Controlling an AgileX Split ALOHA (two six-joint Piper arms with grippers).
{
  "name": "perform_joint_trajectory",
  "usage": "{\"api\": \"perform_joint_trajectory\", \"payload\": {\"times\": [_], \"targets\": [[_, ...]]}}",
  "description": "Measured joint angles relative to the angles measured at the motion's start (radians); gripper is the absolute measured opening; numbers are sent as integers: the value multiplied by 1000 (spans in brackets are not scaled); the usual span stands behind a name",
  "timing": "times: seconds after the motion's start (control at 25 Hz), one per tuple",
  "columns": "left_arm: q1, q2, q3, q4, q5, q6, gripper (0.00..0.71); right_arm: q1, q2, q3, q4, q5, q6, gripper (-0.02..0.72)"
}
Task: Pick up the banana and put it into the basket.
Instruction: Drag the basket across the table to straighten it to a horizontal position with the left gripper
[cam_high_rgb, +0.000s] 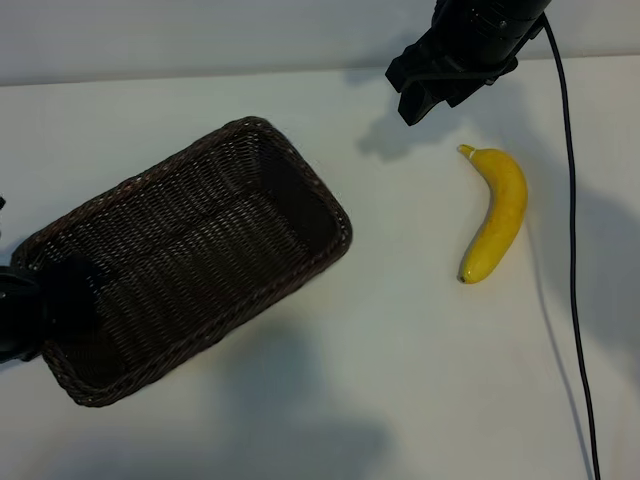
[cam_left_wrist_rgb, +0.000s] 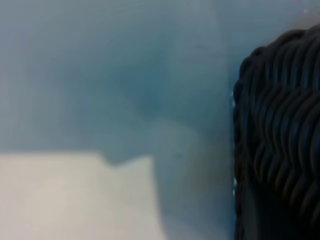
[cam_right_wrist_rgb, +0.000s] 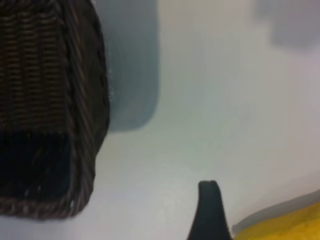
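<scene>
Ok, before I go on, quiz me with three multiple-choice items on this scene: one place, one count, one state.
1. Relative to the basket, the banana lies:
A. inside it
B. on the table, to its right in the exterior view
C. across its rim

2. How many bananas are there?
A. one
B. two
C. three

3. The basket is:
A. upside down
B. upright and empty
C. upright with fruit inside

Answers: B, bare table separates the two; A, only one yellow fruit shows; B, its woven floor is bare.

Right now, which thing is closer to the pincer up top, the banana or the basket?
The yellow banana: it lies just below the right pincer; the brown basket sits farther off.
</scene>
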Motion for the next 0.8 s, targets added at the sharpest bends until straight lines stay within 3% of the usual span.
{"api": "perform_joint_trajectory", "payload": {"times": [0.32,0.8], "targets": [[0,0,-27,-1,74,76,164,0,0,0,0,0,0,539],[1,1,-306,207,266,0,164,0,0,0,0,0,1,539]]}}
